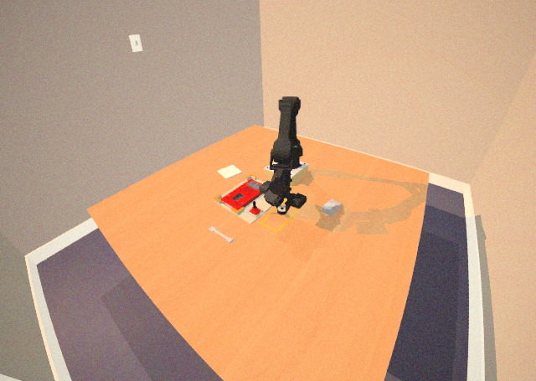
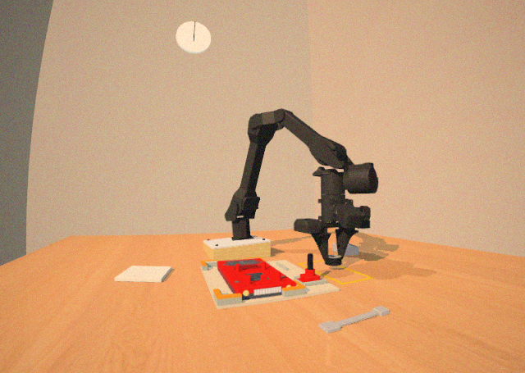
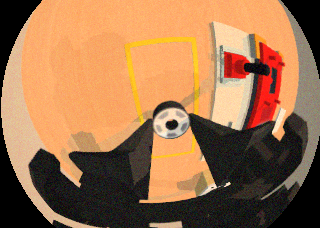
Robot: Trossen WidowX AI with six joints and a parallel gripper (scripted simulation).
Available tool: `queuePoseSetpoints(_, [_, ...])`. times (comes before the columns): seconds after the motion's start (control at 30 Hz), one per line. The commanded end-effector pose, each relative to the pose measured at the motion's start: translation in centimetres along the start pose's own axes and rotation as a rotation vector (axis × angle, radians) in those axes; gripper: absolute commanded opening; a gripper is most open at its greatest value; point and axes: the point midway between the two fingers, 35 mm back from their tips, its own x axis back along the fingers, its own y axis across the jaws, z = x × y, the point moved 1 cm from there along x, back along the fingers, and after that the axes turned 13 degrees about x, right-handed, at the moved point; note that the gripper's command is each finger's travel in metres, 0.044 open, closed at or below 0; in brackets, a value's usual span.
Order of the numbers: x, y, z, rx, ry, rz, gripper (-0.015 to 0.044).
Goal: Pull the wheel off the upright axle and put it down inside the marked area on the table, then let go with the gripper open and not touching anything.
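The gripper (image 2: 333,257) points straight down with its two dark fingers clamped on the wheel (image 3: 171,123), a small pale disc with a dark hub hole. In the wrist view the wheel sits pinched between the fingertips over the near edge of the yellow marked area (image 3: 163,75); whether it touches the table (image 2: 127,330) cannot be told. In the exterior view the fingertips reach down close to the table surface at the back corner of the marked area.

Taking the marked area as landmark: just beside it, on its left in the exterior view, stands the upright axle (image 2: 309,262), a black pin on a red foot, bare of the wheel, on a pale base plate (image 2: 271,297). Farther left on that plate lies a red board (image 2: 252,275). Behind the marked area sits a small grey block (image 1: 331,207). In front of it, well apart, lies a grey dumbbell-shaped bar (image 2: 353,319). Beyond the red board, a flat white tile (image 2: 143,273) rests on the table, and the arm's base (image 2: 236,247) stands behind the plate.
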Motion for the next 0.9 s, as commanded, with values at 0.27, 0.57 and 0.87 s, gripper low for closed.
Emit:
queuePoseSetpoints(0.27, [-1.7,-0.1,0.4,-0.001,0.01,0.002,0.0079])
queuePoseSetpoints(0.57, [-1.2,-0.1,0.3,-0.001,0.01,0.002,0.03])
queuePoseSetpoints(0.87, [4.3,-0.1,0.3,0.0,0.01,-0.003,0.03])
